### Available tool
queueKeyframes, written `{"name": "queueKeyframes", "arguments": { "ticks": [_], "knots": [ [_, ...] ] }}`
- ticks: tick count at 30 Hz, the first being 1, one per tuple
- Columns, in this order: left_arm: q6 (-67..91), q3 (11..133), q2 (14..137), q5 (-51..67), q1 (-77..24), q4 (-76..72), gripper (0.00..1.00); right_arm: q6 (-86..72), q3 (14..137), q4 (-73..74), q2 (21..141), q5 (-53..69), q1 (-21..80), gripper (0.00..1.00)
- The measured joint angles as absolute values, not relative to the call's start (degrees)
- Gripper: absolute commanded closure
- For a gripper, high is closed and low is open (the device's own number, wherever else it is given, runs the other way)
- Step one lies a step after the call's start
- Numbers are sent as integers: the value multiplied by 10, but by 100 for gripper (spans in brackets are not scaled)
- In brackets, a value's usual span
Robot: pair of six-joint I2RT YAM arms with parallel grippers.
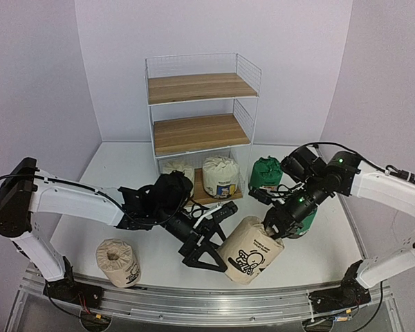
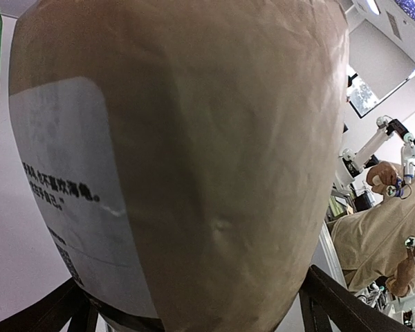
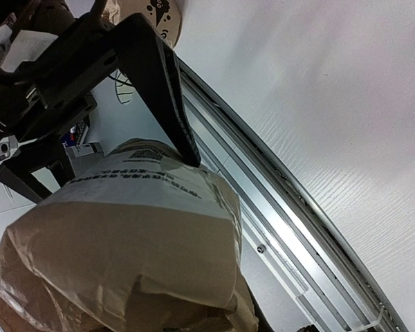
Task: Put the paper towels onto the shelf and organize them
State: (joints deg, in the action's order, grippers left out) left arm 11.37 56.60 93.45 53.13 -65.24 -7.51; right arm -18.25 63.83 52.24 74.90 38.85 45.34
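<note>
My right gripper [image 1: 275, 229] is shut on the gathered top of a beige paper towel roll [image 1: 249, 252] with black prints, and holds it tilted just above the table front. The roll fills the lower left of the right wrist view [image 3: 131, 242] and leaves the fingers in sight there. My left gripper [image 1: 225, 236] is open, with its jaws spread wide on either side of the roll's base. The roll also fills the left wrist view [image 2: 194, 138]. The white wire shelf [image 1: 200, 104] stands at the back, with two white rolls [image 1: 220, 176] on its bottom board.
A second beige roll [image 1: 117, 261] lies at the front left. One green roll [image 1: 265, 173] stands right of the shelf. Another green roll [image 1: 306, 223] sits half hidden behind my right gripper. The table's metal front rail [image 3: 283, 207] runs close under the held roll.
</note>
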Motion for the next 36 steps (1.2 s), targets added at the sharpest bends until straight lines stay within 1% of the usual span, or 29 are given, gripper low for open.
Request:
{"name": "queueKeyframes", "arguments": {
  "ticks": [1, 3, 7, 8, 9, 10, 12, 14, 16, 17, 18, 20, 21, 28, 36],
  "knots": [
    [114, 570, 938, 534, -652, -75, 1, -182, 641, 526, 749, 385, 454, 88],
    [116, 578, 944, 536, -652, -72, 7, -182, 647, 534, 749, 379, 454, 88],
    [117, 595, 959, 543, -652, -65, 37, -182, 654, 548, 750, 372, 454, 86],
    [119, 597, 963, 545, -652, -64, 46, -182, 654, 551, 750, 371, 454, 85],
    [121, 599, 965, 548, -652, -64, 50, -181, 655, 554, 750, 370, 454, 85],
    [120, 600, 968, 551, -651, -66, 54, -181, 657, 557, 750, 371, 454, 84],
    [120, 601, 970, 555, -651, -69, 57, -181, 660, 562, 751, 370, 454, 82],
    [121, 603, 970, 558, -650, -71, 62, -182, 665, 567, 751, 371, 454, 74],
    [125, 603, 970, 562, -650, -72, 67, -184, 669, 570, 751, 369, 454, 63],
    [129, 604, 970, 564, -650, -74, 69, -186, 672, 569, 751, 367, 454, 53],
    [134, 604, 970, 564, -650, -76, 71, -191, 675, 565, 750, 363, 454, 46],
    [142, 604, 970, 565, -651, -82, 71, -198, 683, 560, 750, 353, 454, 37],
    [147, 604, 970, 567, -651, -88, 71, -202, 687, 559, 749, 346, 454, 34],
    [167, 604, 970, 568, -651, -135, 75, -216, 707, 560, 701, 282, 453, 17],
    [183, 603, 971, 561, -657, -162, 78, -227, 739, 530, 568, 172, 453, 8]
  ]
}}
